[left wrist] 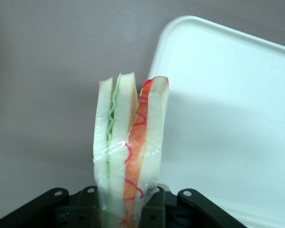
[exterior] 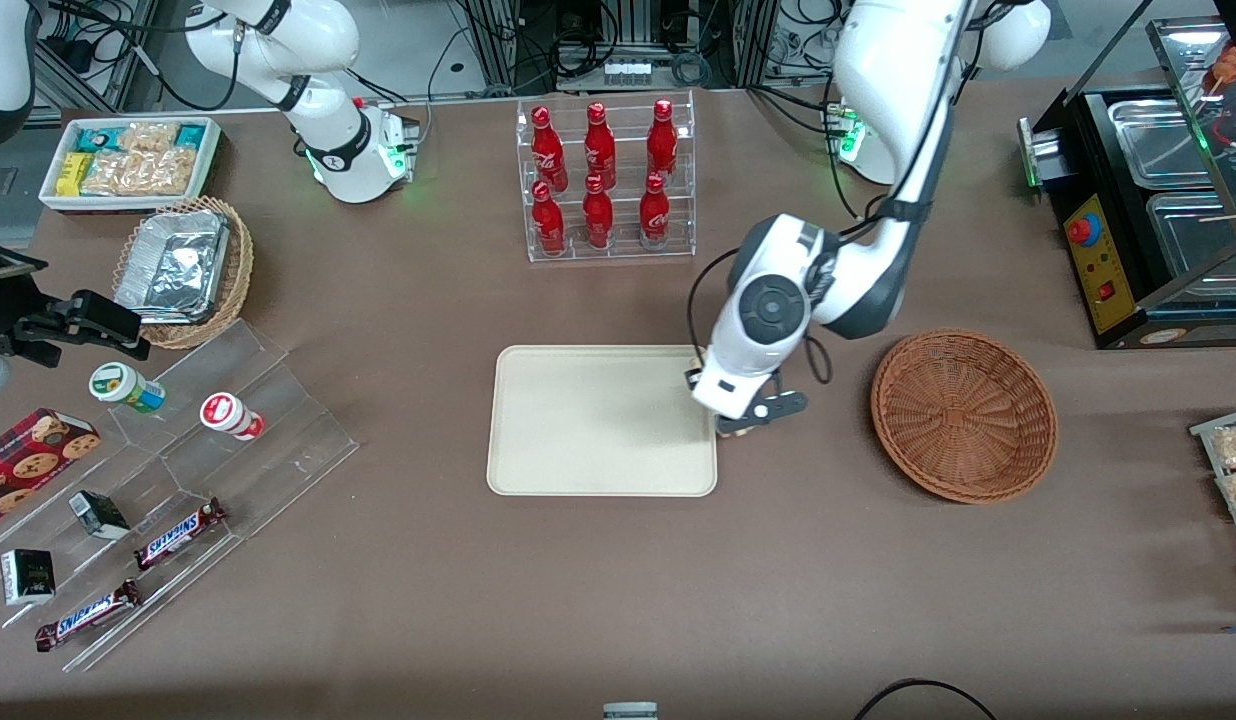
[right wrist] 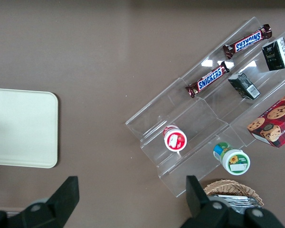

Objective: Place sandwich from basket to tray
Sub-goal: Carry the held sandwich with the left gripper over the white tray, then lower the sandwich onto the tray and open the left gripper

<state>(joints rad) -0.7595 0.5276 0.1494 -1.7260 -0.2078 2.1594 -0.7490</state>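
The sandwich point(left wrist: 129, 142), a clear-wrapped wedge of pale bread with red and green filling, stands upright between the fingers of my gripper point(left wrist: 128, 209), which is shut on it. In the front view the gripper point(exterior: 735, 428) hangs over the edge of the cream tray point(exterior: 578, 420) nearest the basket, and only a sliver of the sandwich point(exterior: 734, 431) shows under the wrist. The reddish-brown wicker basket point(exterior: 963, 415) sits empty beside the tray, toward the working arm's end. The tray's rounded corner point(left wrist: 190, 38) shows beneath the sandwich.
A clear rack of red bottles point(exterior: 604, 180) stands farther from the front camera than the tray. A clear stepped display point(exterior: 178, 500) with snack bars and cups lies toward the parked arm's end, near a tan basket with a foil container point(exterior: 178, 270). A black warmer point(exterior: 1148, 210) stands past the basket.
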